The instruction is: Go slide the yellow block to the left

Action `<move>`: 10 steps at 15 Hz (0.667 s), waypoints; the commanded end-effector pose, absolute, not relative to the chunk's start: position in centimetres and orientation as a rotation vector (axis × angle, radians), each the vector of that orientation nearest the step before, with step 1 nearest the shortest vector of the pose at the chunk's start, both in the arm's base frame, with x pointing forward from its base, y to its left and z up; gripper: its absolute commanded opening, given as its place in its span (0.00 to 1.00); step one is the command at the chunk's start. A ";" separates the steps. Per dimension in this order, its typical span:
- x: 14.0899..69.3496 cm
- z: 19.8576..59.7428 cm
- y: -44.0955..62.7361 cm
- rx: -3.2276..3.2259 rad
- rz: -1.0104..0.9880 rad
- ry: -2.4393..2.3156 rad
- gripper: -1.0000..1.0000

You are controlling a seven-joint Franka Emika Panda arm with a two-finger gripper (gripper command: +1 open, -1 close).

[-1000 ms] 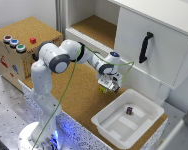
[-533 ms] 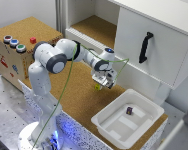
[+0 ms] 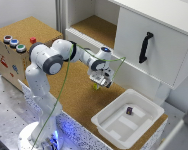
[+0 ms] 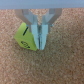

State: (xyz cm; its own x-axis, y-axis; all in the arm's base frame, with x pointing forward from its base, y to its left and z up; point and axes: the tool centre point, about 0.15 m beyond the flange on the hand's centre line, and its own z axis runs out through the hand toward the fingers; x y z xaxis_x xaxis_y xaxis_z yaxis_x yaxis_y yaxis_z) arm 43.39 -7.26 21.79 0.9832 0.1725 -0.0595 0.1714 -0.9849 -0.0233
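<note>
Since a second ago the arm has moved a little along the cork counter (image 3: pixel 74 102), and the gripper (image 3: pixel 99 83) still sits low over the yellow block (image 3: pixel 96 87). In the wrist view the gripper (image 4: pixel 40 42) has its fingers (image 4: pixel 44 35) drawn nearly together with nothing between them, and the yellow block (image 4: pixel 27 39) lies just beside one finger, touching or almost touching its outer face. That reads as a pushing stance rather than a grasp: contact looks made, and the sideways slide itself already shows. The white bin (image 3: pixel 144 107) with its small dark block (image 3: pixel 129 109) stands well apart.
</note>
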 end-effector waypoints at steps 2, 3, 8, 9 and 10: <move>45.6 20.1 -3.5 -3.255 0.050 -0.112 0.00; 45.9 20.1 -3.1 -3.251 0.054 -0.096 0.00; 45.7 21.2 -0.5 -3.190 0.134 -0.051 0.00; 45.2 21.6 0.0 -3.192 0.149 -0.047 0.00; 45.0 21.8 0.4 -3.197 0.160 -0.047 0.00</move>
State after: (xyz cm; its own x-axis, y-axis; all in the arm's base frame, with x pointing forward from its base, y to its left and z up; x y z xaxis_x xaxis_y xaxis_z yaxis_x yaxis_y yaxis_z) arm 45.01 -2.28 20.88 0.9976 0.0607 -0.0343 0.0611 -0.9981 0.0091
